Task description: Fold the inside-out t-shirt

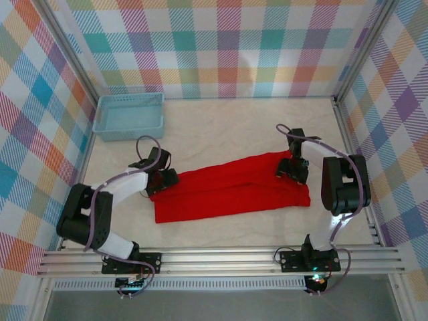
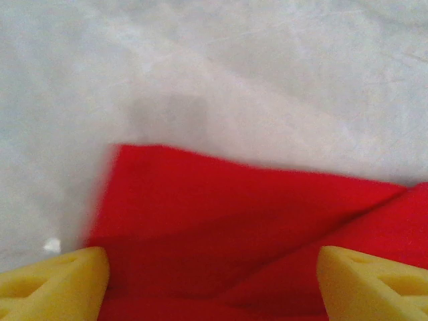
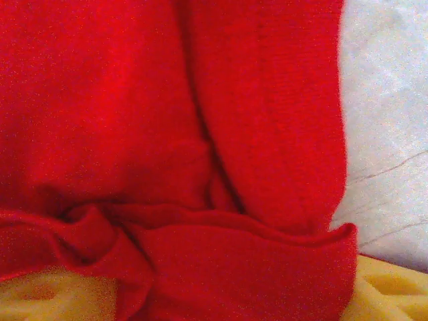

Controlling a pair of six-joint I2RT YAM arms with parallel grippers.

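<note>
I'm watching the t-shirt (image 1: 231, 187) lying as a long folded band in the middle of the table (image 1: 221, 127). The left gripper (image 1: 162, 179) is sitting wide over its left end. At the right end, cloth is bunching across the fingers (image 3: 47, 297) of the right gripper (image 1: 293, 170); gripped or not, I cannot tell.

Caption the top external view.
Bright red cloth t-shirt lying as a long band on the pale table, left fingers and right fingers at its ends, light blue plastic basket far left.
</note>
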